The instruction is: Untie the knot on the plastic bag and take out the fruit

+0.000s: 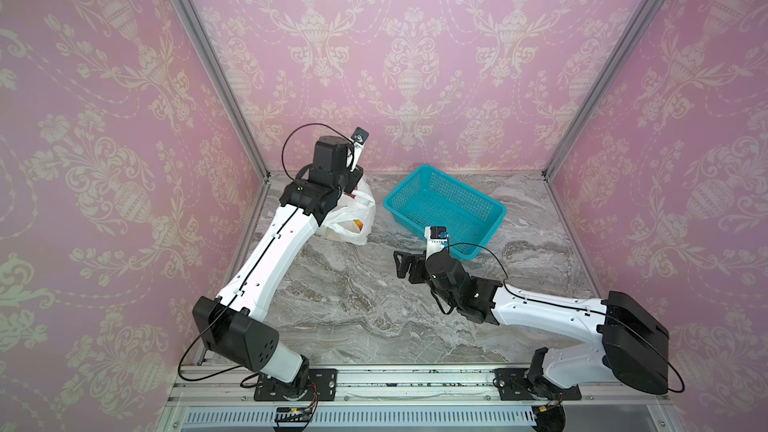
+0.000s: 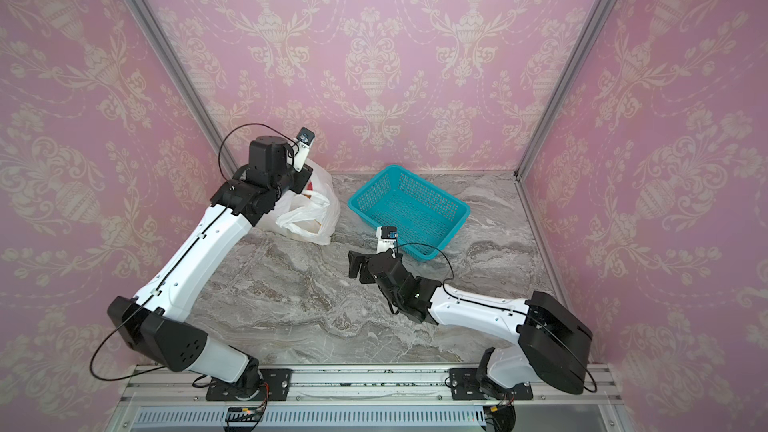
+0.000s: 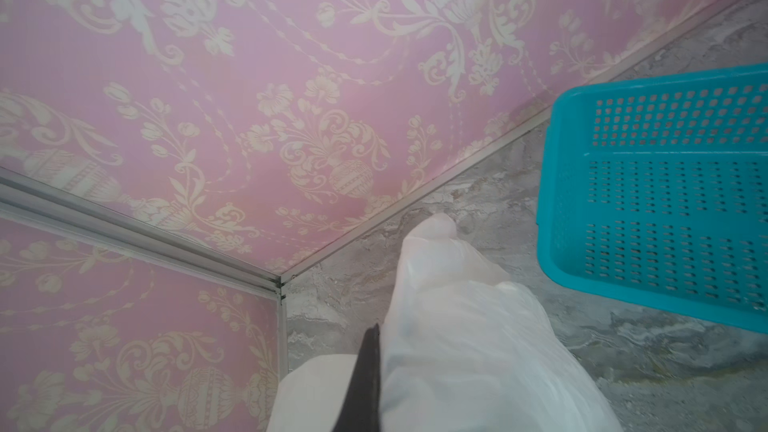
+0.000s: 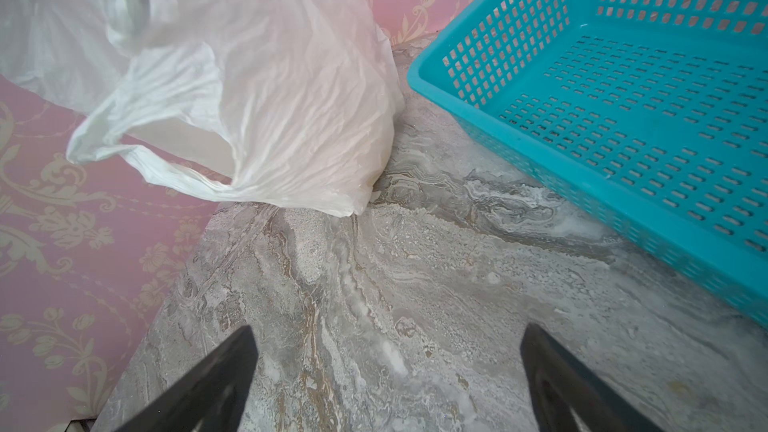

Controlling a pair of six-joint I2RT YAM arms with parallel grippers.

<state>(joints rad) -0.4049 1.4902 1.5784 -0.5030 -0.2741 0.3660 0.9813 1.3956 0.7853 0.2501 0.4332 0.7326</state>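
A: Spread wide over the table (image 4: 374,263) are the fingers of the right gripper (image 4: 388,328); nothing is gripped.

B: And the plastic bag (image 1: 353,218)?

A: It is pinched between the pressed-together fingers of the left gripper (image 3: 374,367), near the basket (image 1: 444,205); fruit (image 1: 358,225) is seen inside.

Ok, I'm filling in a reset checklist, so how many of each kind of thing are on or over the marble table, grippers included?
thin translucent white plastic bag: 1
teal perforated plastic basket: 1
robot grippers: 2, left gripper shut on the bag, right gripper open
fruit: coloured glimpses through the bag, not countable
total: 4
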